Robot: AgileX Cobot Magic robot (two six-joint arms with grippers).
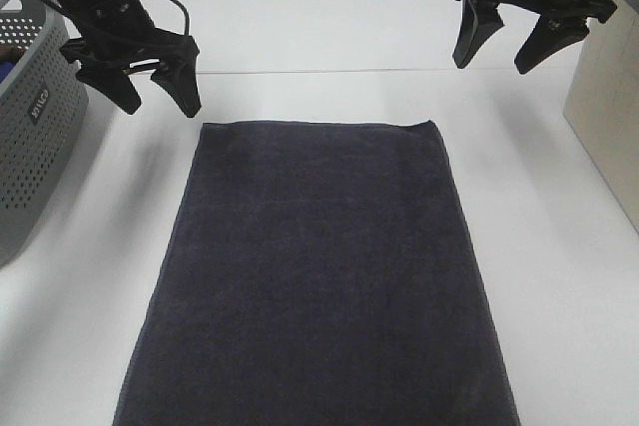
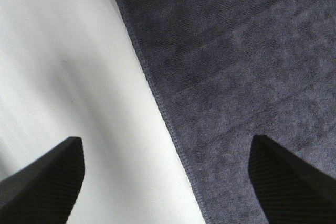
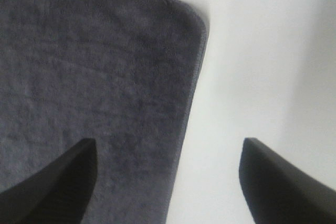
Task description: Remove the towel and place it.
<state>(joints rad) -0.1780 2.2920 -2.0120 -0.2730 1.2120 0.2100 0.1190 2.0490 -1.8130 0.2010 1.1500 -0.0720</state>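
the left gripper (image 1: 160,107) and right gripper (image 1: 492,65) hang spread wide and empty, one by each close corner of the flat towel (image 1: 319,276), whose long way runs away from them.

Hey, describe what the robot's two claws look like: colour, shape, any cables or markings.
Both are matte black. The left claw and right claw each have two thick wedge-shaped fingers tapering to blunt tips. In the left wrist view the fingers show a fine ribbed surface. Thin black cables loop above the left claw. No markings are visible.
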